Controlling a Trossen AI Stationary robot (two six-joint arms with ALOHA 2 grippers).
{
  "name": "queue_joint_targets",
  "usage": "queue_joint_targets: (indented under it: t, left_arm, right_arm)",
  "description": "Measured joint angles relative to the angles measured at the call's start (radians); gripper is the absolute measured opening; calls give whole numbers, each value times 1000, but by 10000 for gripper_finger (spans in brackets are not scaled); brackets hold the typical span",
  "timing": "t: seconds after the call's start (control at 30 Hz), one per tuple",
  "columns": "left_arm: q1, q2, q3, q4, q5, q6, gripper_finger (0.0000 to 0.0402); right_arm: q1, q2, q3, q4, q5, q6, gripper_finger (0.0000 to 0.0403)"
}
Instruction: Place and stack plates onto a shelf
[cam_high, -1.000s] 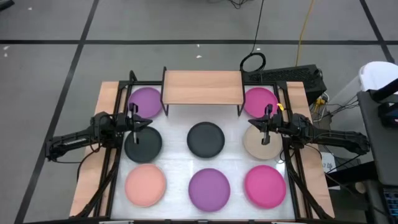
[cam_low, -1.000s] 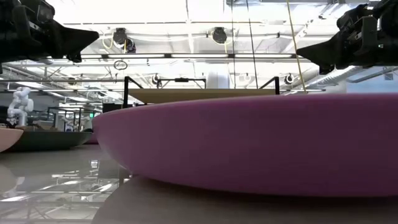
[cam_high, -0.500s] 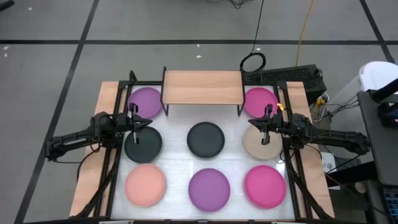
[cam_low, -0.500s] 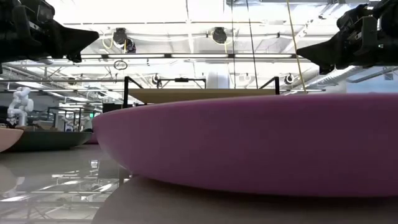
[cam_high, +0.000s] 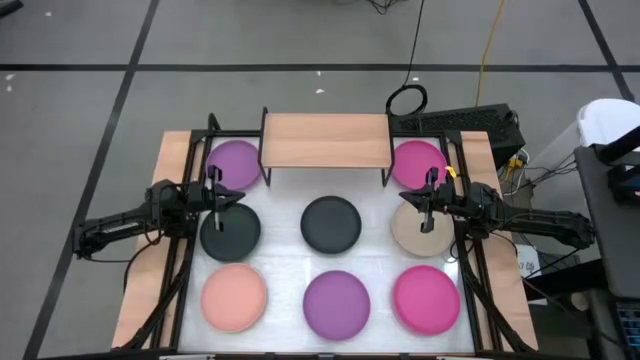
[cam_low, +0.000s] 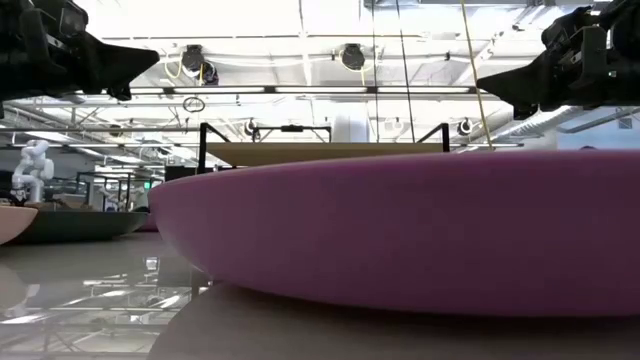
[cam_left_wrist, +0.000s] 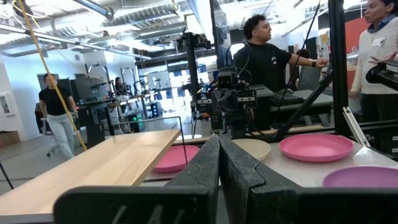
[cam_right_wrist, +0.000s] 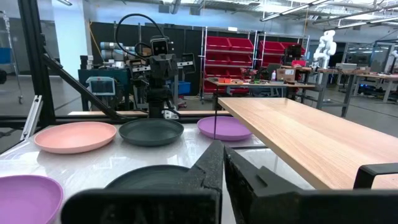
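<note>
Eight round plates lie flat on the white tabletop. At the far side, a purple plate (cam_high: 236, 163) and a magenta plate (cam_high: 418, 163) flank the light-wood shelf (cam_high: 325, 140). The middle row holds a black plate (cam_high: 230, 230), another black plate (cam_high: 331, 223) and a beige plate (cam_high: 420, 228). A salmon plate (cam_high: 234, 296), a purple plate (cam_high: 337, 301) and a magenta plate (cam_high: 427, 298) lie near. My left gripper (cam_high: 222, 195) hovers shut over the left black plate's far rim. My right gripper (cam_high: 425, 203) hovers shut over the beige plate's far rim. The shelf's board (cam_left_wrist: 106, 165) is bare.
Black frame rails (cam_high: 180, 250) run along both table sides under the arms. The low view is mostly filled by the near purple plate (cam_low: 420, 235), with the shelf (cam_low: 320, 152) behind it. People (cam_left_wrist: 267, 56) stand beyond the table. A keyboard (cam_high: 470, 122) lies behind the far right corner.
</note>
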Motion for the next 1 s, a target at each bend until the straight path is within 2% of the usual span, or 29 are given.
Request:
queue_joint_targets:
  t: [0.57, 0.7, 0.87, 1.0]
  left_arm:
    - [0, 0, 0, 0, 0, 0, 15]
    - [0, 0, 0, 0, 0, 0, 15]
    - [0, 0, 0, 0, 0, 0, 15]
    - [0, 0, 0, 1, 0, 0, 15]
  right_arm:
    - [0, 0, 0, 7, 1, 0, 0]
    - [0, 0, 0, 109, 31, 8, 0]
    - [0, 0, 0, 301, 26, 109, 0]
    - [1, 3, 18, 394, -37, 162, 0]
